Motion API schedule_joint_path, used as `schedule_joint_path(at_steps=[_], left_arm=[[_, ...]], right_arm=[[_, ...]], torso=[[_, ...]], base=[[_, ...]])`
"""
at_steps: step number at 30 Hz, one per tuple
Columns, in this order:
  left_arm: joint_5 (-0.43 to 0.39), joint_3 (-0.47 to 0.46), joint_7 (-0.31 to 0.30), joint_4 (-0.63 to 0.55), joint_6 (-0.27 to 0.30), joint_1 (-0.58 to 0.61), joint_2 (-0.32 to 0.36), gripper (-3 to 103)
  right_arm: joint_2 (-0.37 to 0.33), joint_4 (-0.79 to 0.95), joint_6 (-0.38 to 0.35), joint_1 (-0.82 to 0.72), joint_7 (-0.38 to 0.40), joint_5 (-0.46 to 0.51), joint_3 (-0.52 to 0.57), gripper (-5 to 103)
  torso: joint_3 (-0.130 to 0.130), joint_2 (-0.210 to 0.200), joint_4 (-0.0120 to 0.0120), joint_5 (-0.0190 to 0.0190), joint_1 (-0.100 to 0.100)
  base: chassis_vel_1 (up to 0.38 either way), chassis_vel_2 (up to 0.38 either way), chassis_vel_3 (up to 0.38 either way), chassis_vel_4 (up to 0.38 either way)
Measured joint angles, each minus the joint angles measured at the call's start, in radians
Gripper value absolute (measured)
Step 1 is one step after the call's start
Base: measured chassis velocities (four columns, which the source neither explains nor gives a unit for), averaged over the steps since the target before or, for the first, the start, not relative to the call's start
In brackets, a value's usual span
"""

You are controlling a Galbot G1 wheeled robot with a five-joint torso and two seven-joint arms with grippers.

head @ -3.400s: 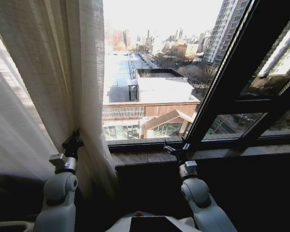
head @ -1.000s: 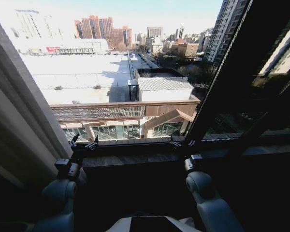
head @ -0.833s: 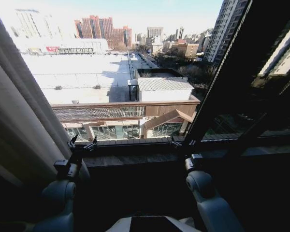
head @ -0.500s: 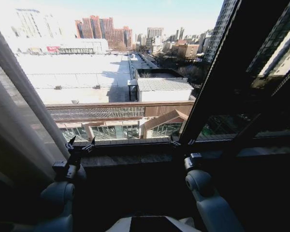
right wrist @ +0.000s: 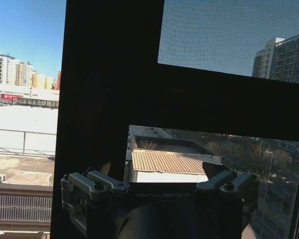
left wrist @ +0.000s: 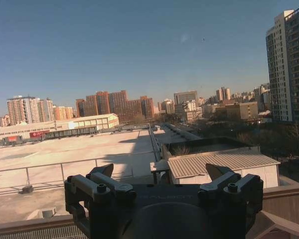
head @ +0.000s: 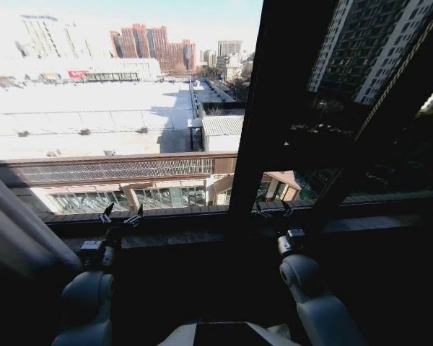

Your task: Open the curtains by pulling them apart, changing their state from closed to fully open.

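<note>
A bunched fold of the pale curtains (head: pixel 18 227) lies at the lower left edge of the head view, left of my left arm. The glass ahead is uncovered. My left gripper (head: pixel 123 214) stands open just above the window sill (head: pixel 187 236), apart from the fabric. In the left wrist view the left gripper (left wrist: pixel 160 173) has nothing between its fingers, with rooftops beyond. My right gripper (head: pixel 273 210) is open at the sill, in front of the dark window post (head: pixel 263 108). The right wrist view has the right gripper (right wrist: pixel 158 172) empty before that post (right wrist: pixel 109 84).
The dark frame bars (head: pixel 390 122) cross the right panes, and a fine mesh screen (right wrist: pixel 229 35) covers the upper right pane. The dark sill ledge runs the full width just beyond both grippers. The wall below the sill is in deep shadow.
The window panel has slid, so the window post now sits farther left. Since the earliest frame the left gripper has let go of the curtain, whose fabric now lies low at the left edge.
</note>
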Motion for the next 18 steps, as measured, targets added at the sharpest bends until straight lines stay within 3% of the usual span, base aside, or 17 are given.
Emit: schedule_joint_path(at_steps=[18], left_arm=[[0.002,-0.006,0.007,0.000,-0.013,0.004,-0.013,100]], right_arm=[[0.010,0.026,-0.001,-0.022,0.003,-0.002,-0.001,100]], torso=[[0.000,0.000,0.0000,-0.0003,0.000]], base=[[-0.284,-0.421,0.296,0.418]])
